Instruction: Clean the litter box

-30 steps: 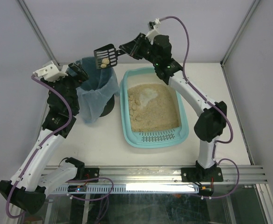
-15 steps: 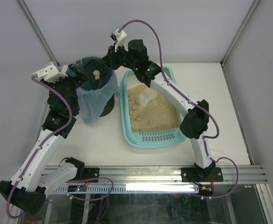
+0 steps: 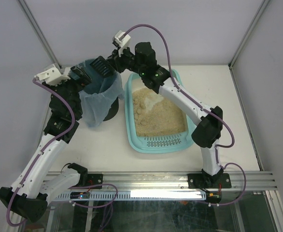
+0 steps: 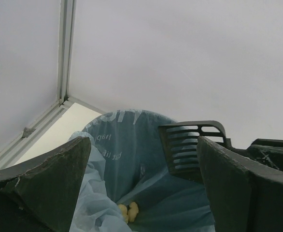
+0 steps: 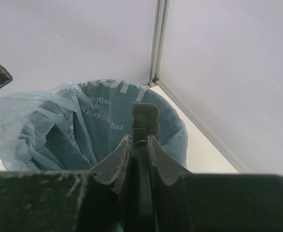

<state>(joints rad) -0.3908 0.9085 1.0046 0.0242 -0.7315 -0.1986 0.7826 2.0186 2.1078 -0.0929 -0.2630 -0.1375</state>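
- The bench [image 3: 103,145] is carrying the litter box [image 3: 130,126], which is lying just right of the bin [image 3: 99,99], its grate end [image 3: 165,142] toward the arm bases
- The bin, lined with a blue bag [image 5: 98,121], is holding yellowish lumps [image 4: 128,211]
- The right tool [image 5: 140,145] is clenching a dark slotted scoop [image 4: 187,145] over the bin
- The left tool [image 4: 141,188] is hovering released at the bin's rim, grasping nothing

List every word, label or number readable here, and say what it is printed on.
"nap…": small white print on the bin's blue bag liner, the rest lost in folds.
"but…": the line below it, the rest unreadable.
Larger white letters above them: too distorted to read.
Litter box, litter scoop: no text visible.
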